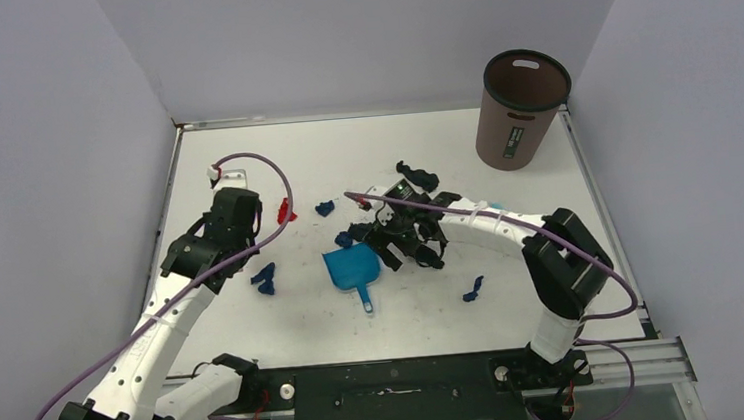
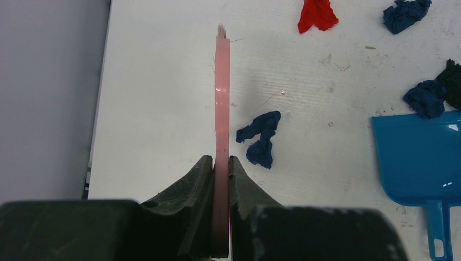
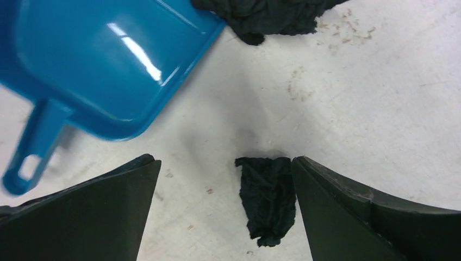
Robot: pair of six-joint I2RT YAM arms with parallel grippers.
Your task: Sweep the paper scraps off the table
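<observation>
In the left wrist view my left gripper (image 2: 221, 160) is shut on the thin pink hand brush (image 2: 222, 98), which points out over the white table (image 1: 515, 289). A dark blue paper scrap (image 2: 261, 139) lies just right of the brush, with a red scrap (image 2: 317, 14) farther ahead. My right gripper (image 3: 224, 160) stands open low over the table. A black scrap (image 3: 268, 198) lies between its fingers, against the right one. The blue dustpan (image 1: 355, 269) rests beside it mid-table. More dark blue scraps (image 1: 472, 288) (image 1: 325, 209) and a black one (image 1: 418, 176) lie scattered.
A brown waste bin (image 1: 520, 108) stands at the back right corner. Grey-lilac walls close in the table on the left, back and right. A second black scrap (image 3: 266, 13) touches the dustpan's front lip (image 3: 206, 32).
</observation>
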